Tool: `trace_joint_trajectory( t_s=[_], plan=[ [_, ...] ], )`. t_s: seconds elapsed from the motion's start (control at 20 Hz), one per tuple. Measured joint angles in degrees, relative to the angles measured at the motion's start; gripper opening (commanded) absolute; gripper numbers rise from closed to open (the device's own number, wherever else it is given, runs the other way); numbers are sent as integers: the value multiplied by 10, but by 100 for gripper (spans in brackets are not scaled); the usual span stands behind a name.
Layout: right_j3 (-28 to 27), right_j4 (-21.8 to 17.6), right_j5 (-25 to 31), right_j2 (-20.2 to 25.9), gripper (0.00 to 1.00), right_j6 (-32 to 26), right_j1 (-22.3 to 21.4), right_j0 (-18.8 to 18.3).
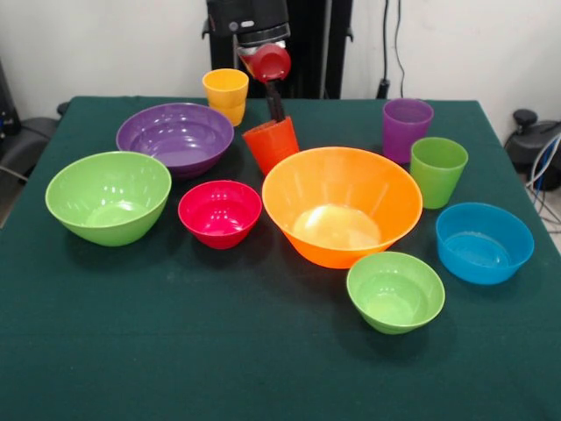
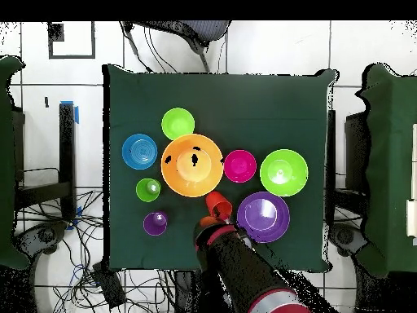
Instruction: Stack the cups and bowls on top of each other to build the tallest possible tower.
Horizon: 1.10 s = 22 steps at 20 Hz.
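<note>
My gripper [image 1: 277,112] comes down from the top and is shut on the rim of a red-orange cup [image 1: 273,146], one dark finger inside it. The cup is tilted, between the purple bowl [image 1: 175,138] and the biggest orange bowl [image 1: 342,203]. The other bowls stand apart on the green cloth: big light green [image 1: 108,196], magenta-red [image 1: 219,212], small light green [image 1: 395,290], blue [image 1: 484,242]. In the overhead view the cup [image 2: 218,204] is at the gripper [image 2: 220,213], beside the purple bowl [image 2: 262,217] and the orange bowl [image 2: 192,165].
A yellow cup [image 1: 226,95] stands at the back beside the purple bowl. A purple cup [image 1: 407,128] and a green cup [image 1: 437,170] stand at the right of the orange bowl. The table [image 1: 263,368] has open cloth along its near side.
</note>
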Motion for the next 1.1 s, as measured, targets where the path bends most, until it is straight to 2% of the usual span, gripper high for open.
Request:
trace_joint_trajectory(
  t_s=[0.35,0.65,1.1],
  plan=[
    [7,10,0,34,100,0,-19,-2],
    [8,17,0,45,100,0,-27,-3],
    [8,17,33,42,100,0,-5,0]
  ],
)
